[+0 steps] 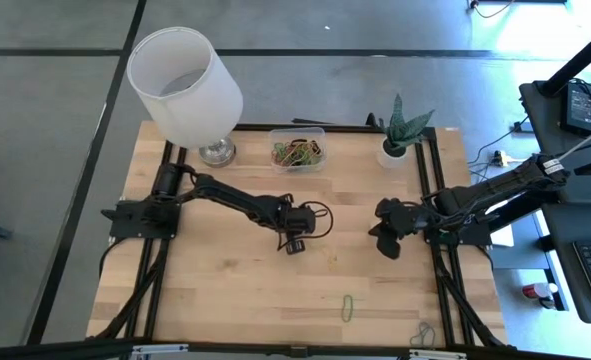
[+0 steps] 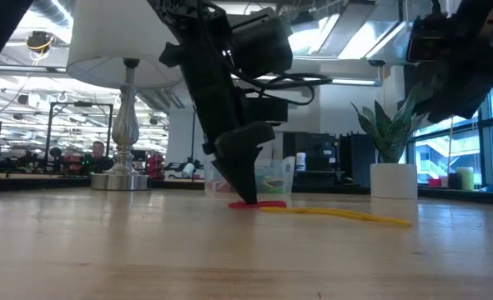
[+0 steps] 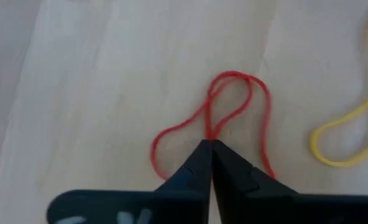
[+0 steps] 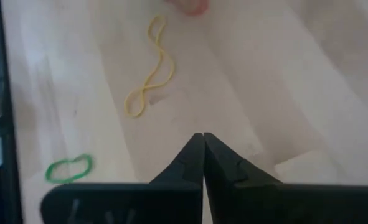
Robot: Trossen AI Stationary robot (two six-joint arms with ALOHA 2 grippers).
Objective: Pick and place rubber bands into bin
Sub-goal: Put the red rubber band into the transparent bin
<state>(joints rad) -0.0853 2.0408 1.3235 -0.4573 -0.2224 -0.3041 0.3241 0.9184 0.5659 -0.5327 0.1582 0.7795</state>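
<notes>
A thin red rubber band [image 3: 224,118], twisted into a loose figure-eight, lies flat on the pale wooden table [image 1: 225,280] at the middle of the high view. The left gripper [image 3: 208,147] is down on it with its jaws pressed together on the strands where the loops cross, so it appears to hold the band at that waist; the smaller loop stretches away from the fingertips toward the top of the left wrist frame, and the larger loop spreads to the lower left and lower right. In the low view the red band shows as a flat sliver under the dark fingertips, touching the table.

A thin yellow rubber band [image 4: 149,68] lies just beside it, long and narrow. A small green rubber band [image 1: 348,307] rests near the bottom edge of the high view, well apart.

The small clear plastic bin [image 1: 297,150], already holding a tangle of coloured bands, sits at the top centre of the high view, straight up the frame from the left gripper. The left arm is clearly the nearer one, so the carry is likely a lift and a short reach toward the top

The right gripper [image 4: 203,137] hangs at centre right, jaws closed on nothing
</notes>
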